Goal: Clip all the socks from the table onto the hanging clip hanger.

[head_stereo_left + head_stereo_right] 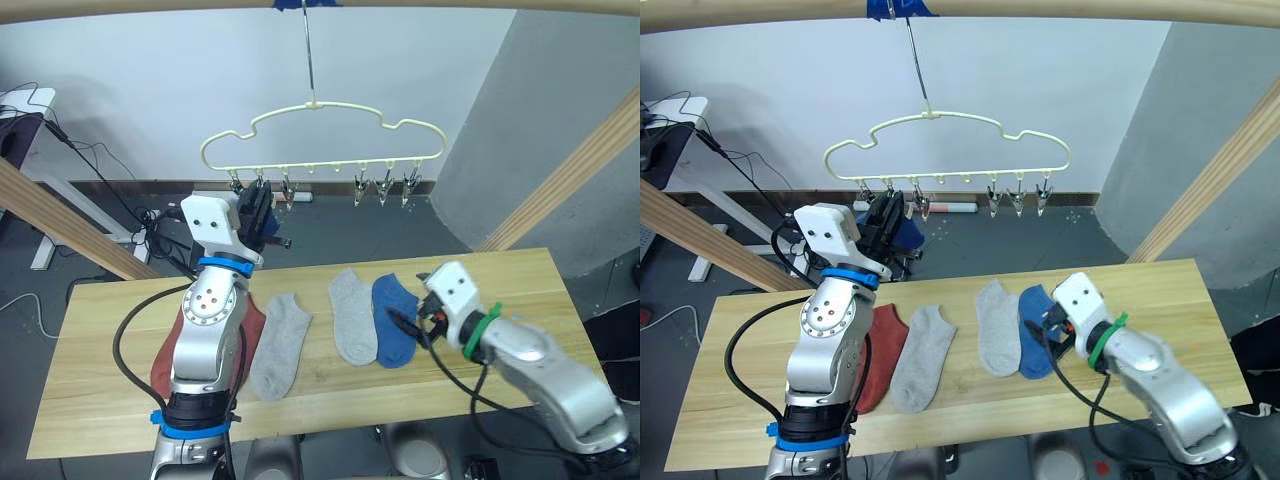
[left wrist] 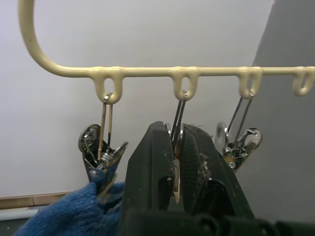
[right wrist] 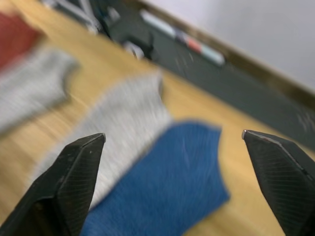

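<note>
The right hand [image 3: 172,182] hangs low over the worktop [image 1: 520,275] with its fingers wide apart and nothing between them. Just beneath and ahead of it lies a blue sock [image 1: 394,318], flat, its edge touching a grey sock [image 1: 351,316] on the hand's left side. Further left lie a second grey sock [image 1: 280,345] and a rust-red sock [image 1: 880,352], the red one partly hidden behind the left arm.

All four look soft, light and limp; they will likely sag and fold when lifted, so a pinch at the open cuff edge seems the best hold, leaving a free margin of fabric to feed into a clip. The weave offers enough grip that slipping seems unlikely.

Higher and farther off, the left hand [image 2: 175,169] is raised to the hanger [image 1: 325,130], its fingers pressed together on the second clip [image 2: 177,125] from the hanger's left end. Just beside that hand, on its left, the end clip [image 2: 101,157] already grips another blue sock [image 2: 81,214]. The remaining clips [image 1: 383,187] hang bare, the nearest just to the right of the left hand.
</note>
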{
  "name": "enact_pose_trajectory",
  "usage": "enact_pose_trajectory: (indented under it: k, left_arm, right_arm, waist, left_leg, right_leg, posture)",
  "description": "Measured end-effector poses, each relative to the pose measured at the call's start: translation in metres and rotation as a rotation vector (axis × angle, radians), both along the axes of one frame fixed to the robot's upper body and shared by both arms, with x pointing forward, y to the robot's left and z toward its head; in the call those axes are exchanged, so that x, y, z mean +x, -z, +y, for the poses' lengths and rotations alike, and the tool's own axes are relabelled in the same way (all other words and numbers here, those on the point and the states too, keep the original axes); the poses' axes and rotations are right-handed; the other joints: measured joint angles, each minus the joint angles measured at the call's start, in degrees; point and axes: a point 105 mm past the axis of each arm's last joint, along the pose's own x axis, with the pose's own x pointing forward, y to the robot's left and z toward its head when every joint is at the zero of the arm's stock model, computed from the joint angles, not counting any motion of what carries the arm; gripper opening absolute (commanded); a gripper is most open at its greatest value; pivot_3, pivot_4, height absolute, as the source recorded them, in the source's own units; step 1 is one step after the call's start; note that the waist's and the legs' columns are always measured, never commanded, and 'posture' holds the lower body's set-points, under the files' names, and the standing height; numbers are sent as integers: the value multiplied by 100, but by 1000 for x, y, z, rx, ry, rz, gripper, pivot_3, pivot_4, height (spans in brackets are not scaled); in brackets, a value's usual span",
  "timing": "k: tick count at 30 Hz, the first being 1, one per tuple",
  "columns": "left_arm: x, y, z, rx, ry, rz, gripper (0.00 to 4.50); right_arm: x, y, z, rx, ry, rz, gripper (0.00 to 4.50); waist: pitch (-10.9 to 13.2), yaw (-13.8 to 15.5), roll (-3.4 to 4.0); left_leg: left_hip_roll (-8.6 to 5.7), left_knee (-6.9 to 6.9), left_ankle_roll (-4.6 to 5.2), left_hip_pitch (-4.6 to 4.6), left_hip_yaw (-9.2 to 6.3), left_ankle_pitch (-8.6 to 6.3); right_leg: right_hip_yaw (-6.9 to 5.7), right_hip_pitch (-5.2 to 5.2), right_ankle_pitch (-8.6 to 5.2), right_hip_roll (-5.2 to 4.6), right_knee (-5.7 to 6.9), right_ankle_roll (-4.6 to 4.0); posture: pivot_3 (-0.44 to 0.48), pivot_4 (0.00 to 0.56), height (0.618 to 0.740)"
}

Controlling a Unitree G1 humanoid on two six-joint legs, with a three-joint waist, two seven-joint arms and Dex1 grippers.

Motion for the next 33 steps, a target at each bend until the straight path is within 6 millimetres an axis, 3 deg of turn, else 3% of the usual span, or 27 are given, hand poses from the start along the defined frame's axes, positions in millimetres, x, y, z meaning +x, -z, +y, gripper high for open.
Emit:
enact_pose_trajectory:
  k: [5,15,19,29,33]
  left_arm:
    - [1,2,0,3,1,15,115]
    - [-3,-2,0,-4,32,16,115]
    - [-6,-5,-2,-6,83,20,115]
    - [-13,-12,0,-38,228,93,115]
    - [-12,-17,2,-63,258,124,115]
  right_arm:
    - [14,38,2,5,150,46,4500]
    - [29,60,3,50,213,56,4500]
    - [33,61,7,56,214,66,3621]
    - [31,61,3,18,184,50,36]
    - [26,49,-9,-71,74,20,0]
  waist:
    - [3,12,0]
    - [3,7,1]
    - [3,13,1]
    - [3,44,1]
    - [8,38,-2]
  left_leg:
    - [4,0,0,-1,-1,0]
    - [5,-2,0,0,-3,-1]
    - [4,-1,0,1,-5,0]
    - [6,0,0,1,-6,0]
    - [2,0,0,-3,-4,-1]
  right_leg:
    - [0,0,4,-1,0,-7]
    - [-2,0,5,0,2,-8]
    - [-3,1,5,0,4,-9]
    - [-3,2,4,-4,2,-7]
    - [-2,0,2,-7,0,-3]
  posture:
    - [-224,330,740]
    - [-208,321,740]
    - [-201,321,740]
    - [-195,323,740]
    - [-199,326,740]
